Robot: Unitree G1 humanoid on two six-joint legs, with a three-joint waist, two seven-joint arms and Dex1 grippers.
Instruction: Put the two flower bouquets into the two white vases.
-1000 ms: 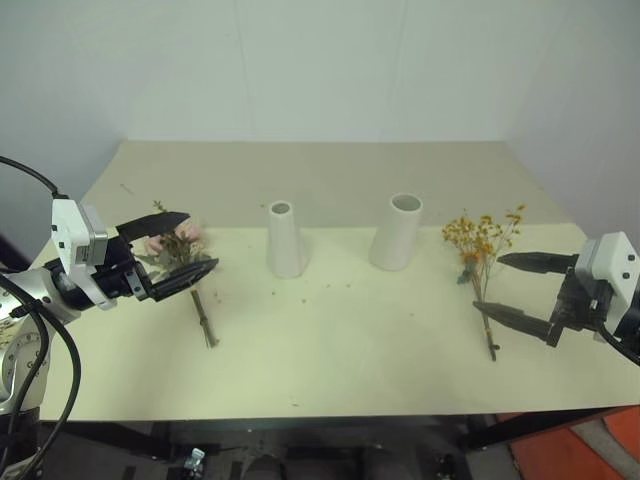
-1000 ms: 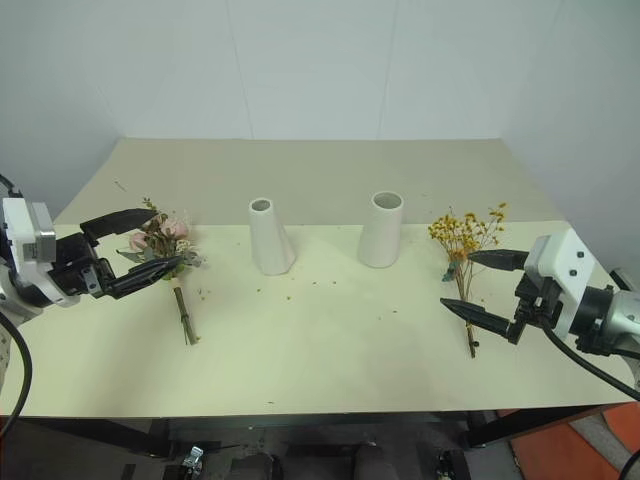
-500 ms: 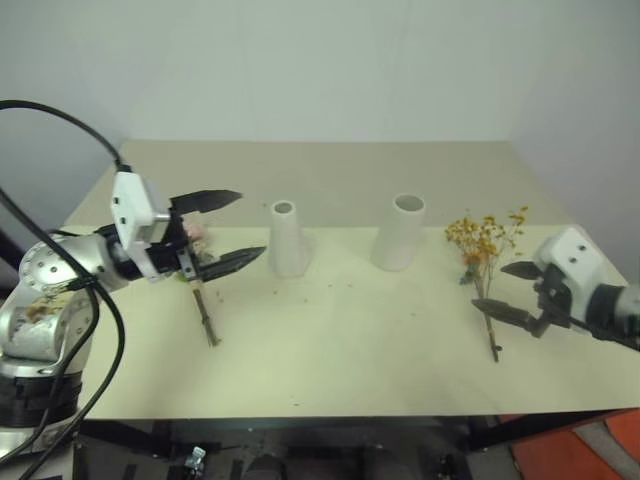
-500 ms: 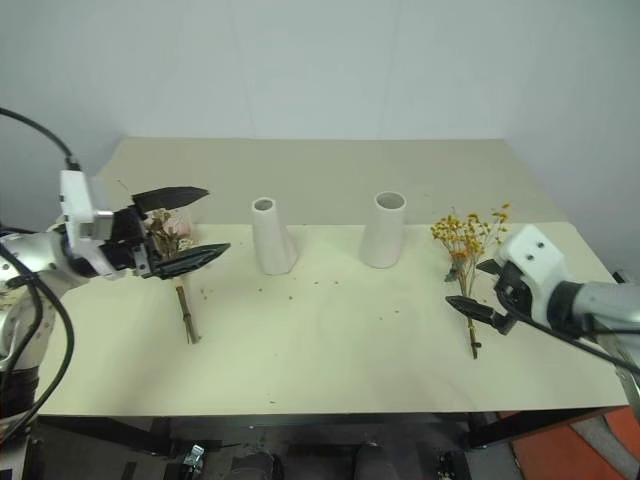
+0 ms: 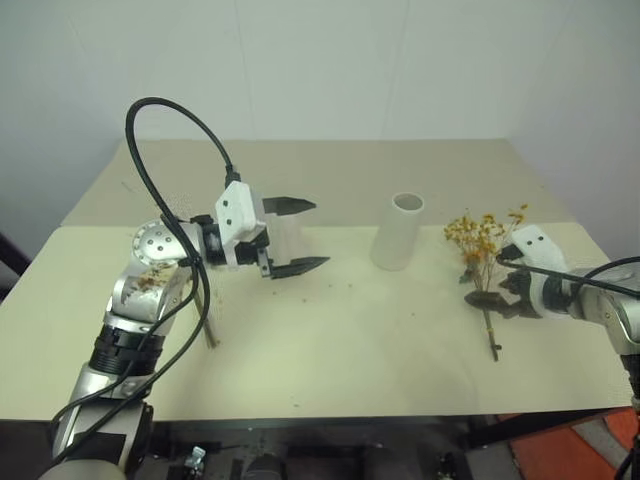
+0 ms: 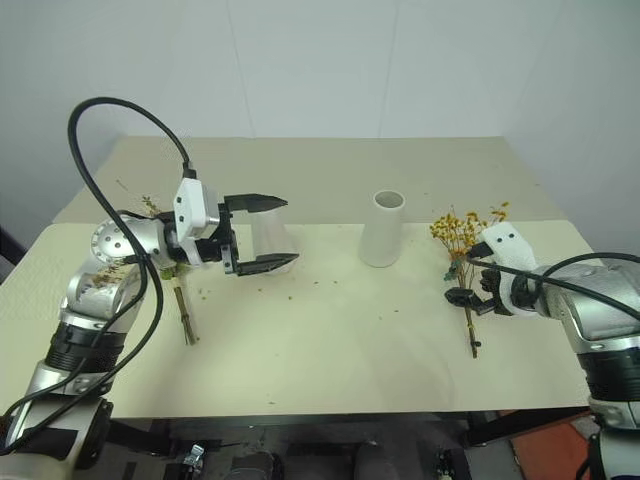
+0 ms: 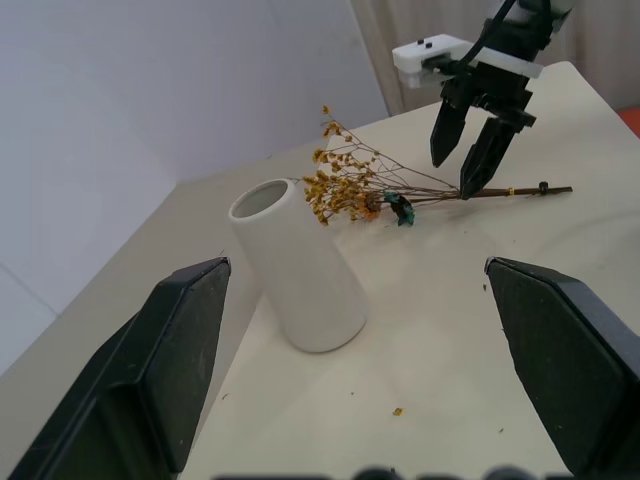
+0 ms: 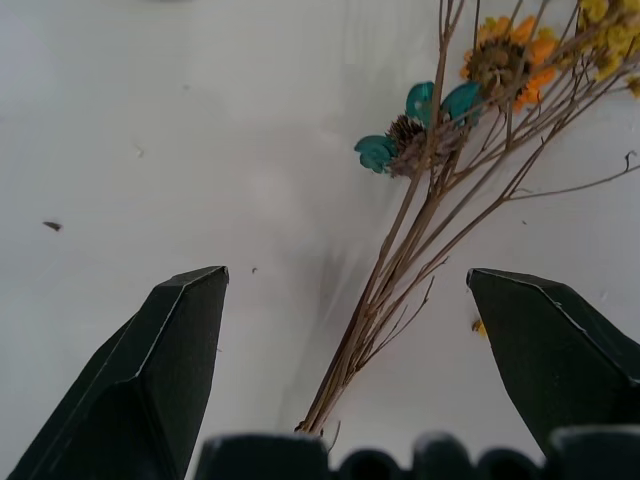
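Observation:
The slim white vase (image 5: 284, 238) shows partly between the fingers of my left gripper (image 5: 318, 234), which is open, empty and points right toward the wider white vase (image 5: 397, 232). I cannot tell whether the fingers touch the slim vase. The pink bouquet lies behind my left arm; its brown stem (image 6: 183, 318) shows on the table. The yellow bouquet (image 5: 485, 236) lies at the right, stems toward me. My right gripper (image 8: 345, 285) is open, tipped down, its fingers on either side of the thin stems (image 8: 395, 290). The left wrist view shows the wider vase (image 7: 297, 268), the yellow bouquet (image 7: 345, 188) and the right gripper (image 7: 470, 160).
The cream table (image 5: 340, 340) carries small dried crumbs between the vases and the front edge. A white wall stands behind the table's far edge. A black cable (image 5: 170, 130) loops above my left arm.
My left arm swung right from over the pink bouquet to the slim vase. My right gripper moved forward and tipped down over the yellow bouquet's stems. Both stayed open.

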